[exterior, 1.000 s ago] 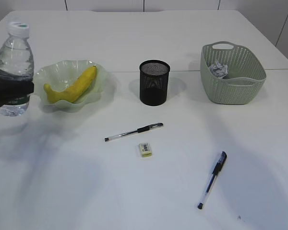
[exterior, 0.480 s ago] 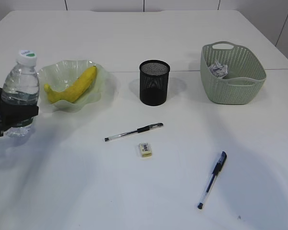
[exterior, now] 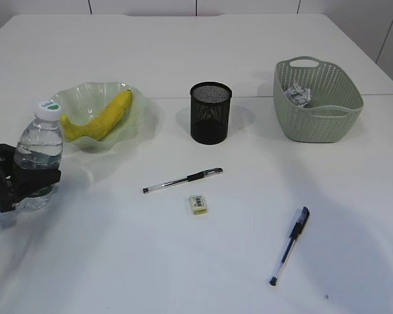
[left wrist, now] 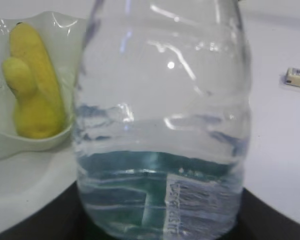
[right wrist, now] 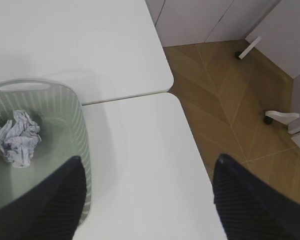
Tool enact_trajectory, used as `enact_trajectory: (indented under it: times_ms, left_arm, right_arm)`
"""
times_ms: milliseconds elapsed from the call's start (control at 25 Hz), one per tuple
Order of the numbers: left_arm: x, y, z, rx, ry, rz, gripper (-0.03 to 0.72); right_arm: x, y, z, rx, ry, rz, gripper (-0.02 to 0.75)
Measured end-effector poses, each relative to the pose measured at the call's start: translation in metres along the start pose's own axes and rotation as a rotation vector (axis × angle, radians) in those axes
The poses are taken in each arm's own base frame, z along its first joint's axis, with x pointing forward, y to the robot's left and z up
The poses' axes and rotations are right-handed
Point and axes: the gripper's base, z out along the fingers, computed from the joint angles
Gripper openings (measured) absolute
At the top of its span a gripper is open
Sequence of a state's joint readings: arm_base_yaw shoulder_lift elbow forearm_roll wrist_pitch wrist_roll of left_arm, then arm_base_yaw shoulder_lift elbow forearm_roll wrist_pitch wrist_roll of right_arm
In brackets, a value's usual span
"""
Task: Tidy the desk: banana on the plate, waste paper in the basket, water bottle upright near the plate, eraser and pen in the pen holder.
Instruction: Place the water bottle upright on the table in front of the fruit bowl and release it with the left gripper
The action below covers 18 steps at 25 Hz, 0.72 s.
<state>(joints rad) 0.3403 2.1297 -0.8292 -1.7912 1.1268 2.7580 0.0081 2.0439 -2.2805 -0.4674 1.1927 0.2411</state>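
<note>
step in hand: setting the water bottle (exterior: 38,152) upright near the plate (exterior: 139,103), judging by the task.
left gripper (exterior: 16,180): closed around the bottle's lower body, with the bottle upright in its grip, at about 7 o'clock from the plate and near it.
right gripper (right wrist: 145,200): out of the exterior view; its wrist camera shows the two fingers spread wide with nothing between them, above the table edge beside the basket (exterior: 318,121).
doing it well: the base should sit flat on the table before the fingers part, then open slowly so the bottle does not tip toward the plate.
banana (exterior: 98,116): lying on the plate.
waste paper (exterior: 299,95): inside the basket.
pens (exterior: 183,180), (exterior: 289,244) and eraser (exterior: 198,204): on the table, at 5 to 6 o'clock from the pen holder (exterior: 210,112).
writing: the bottle's green label carries a barcode; no brand name is readable. the eraser's print is too small to read.
</note>
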Motion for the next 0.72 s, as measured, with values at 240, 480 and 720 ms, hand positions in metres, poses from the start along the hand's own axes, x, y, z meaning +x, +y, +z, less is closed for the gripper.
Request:
enact_trajectory:
  times_ms: [240, 480, 720]
  left_arm:
    - [0.009, 0.000, 0.005, 0.015, -0.053, -0.017, 0.384]
    - [0.019, 0.001, 0.011, 0.031, -0.120, -0.062, 0.384]
    - [0.027, 0.003, 0.015, 0.024, -0.133, -0.094, 0.384]
  right_arm:
    - [0.000, 0.000, 0.000, -0.001, -0.004, 0.000, 0.587]
    - [-0.001, 0.000, 0.000, -0.002, -0.007, 0.001, 0.587]
    - [-0.001, 0.000, 0.000, -0.001, -0.009, 0.002, 0.586]
